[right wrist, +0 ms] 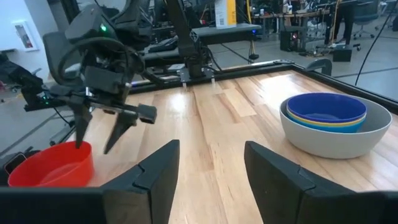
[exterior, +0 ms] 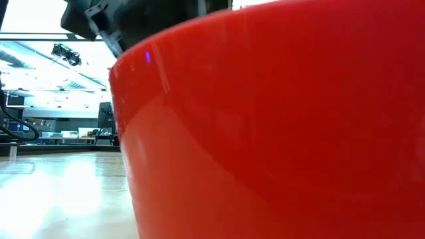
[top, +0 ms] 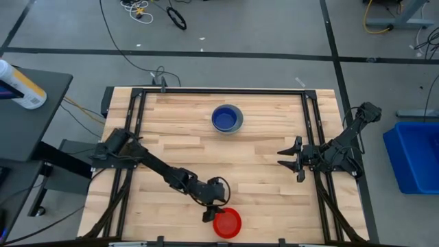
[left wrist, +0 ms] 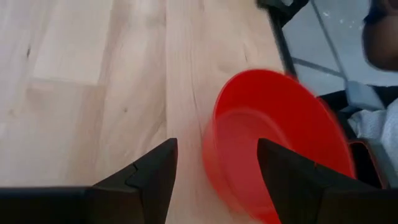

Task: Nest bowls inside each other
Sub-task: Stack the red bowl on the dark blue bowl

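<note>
The red bowl [exterior: 279,133] fills most of the low view, hiding the table behind it and running off the frame's right and bottom edges. In the left wrist view its rim is blurred.

Worktop [top: 260,147]: pale wooden planks, bordered by a black metal frame [top: 219,90].
Floor [top: 240,27]: grey, crossed by dark tape lines.
Cables [top: 147,10]: loose, black and yellow, lying on the floor beyond the far edge of the worktop.
Bin [top: 417,154]: blue plastic, on the floor to the right of the worktop.
Side table [top: 34,120]: dark, to the left of the worktop, carrying a white bottle [top: 20,86] with a yellow label.
</note>
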Motion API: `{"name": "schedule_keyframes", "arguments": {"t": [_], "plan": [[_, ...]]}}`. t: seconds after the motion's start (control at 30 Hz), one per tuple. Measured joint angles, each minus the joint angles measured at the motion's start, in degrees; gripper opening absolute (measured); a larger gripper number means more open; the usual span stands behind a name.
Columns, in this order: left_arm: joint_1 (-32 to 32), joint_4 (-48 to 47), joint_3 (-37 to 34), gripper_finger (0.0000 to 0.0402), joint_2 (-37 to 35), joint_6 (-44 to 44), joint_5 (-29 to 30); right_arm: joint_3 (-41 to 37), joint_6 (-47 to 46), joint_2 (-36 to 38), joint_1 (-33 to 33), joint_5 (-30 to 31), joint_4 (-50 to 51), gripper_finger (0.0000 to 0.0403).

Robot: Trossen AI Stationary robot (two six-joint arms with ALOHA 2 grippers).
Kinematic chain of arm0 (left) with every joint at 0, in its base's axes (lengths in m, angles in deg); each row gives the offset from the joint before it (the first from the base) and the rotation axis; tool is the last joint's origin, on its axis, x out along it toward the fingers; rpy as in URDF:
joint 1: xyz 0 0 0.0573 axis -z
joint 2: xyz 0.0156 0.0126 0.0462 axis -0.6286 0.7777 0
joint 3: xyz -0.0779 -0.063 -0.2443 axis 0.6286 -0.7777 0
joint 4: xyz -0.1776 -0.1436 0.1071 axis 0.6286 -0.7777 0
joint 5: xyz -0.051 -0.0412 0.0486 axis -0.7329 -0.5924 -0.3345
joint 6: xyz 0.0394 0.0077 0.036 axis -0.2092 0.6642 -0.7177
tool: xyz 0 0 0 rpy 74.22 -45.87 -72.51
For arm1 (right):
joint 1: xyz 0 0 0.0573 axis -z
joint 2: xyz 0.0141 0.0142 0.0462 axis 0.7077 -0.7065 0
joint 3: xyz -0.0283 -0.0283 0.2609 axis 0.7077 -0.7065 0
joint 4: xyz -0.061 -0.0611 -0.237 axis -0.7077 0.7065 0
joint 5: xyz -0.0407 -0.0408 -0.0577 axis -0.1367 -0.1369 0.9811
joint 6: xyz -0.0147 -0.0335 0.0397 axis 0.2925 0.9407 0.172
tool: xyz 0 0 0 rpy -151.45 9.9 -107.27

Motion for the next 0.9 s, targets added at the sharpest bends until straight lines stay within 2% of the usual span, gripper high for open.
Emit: {"name": "schedule_keyframes", "arguments": {"t": [0.33,0.77,0.9], "plan": [[0.0,-0.9,0.1,0.0215,0.1,1.5,0.2,0.0,0.0,0.0,0.0,0.0,0.0,0.0194],[-0.1,1.8,0.1,0.0202,4.2,2.8,-0.1,0.0,0.0,-0.2,0.0,0.0,0.2,0.0187],[-0.2,2.1,0.2,0.0178,4.2,1.8,1.1,0.0,0.0,-0.3,0.0,0.0,0.2,0.0185]]}}
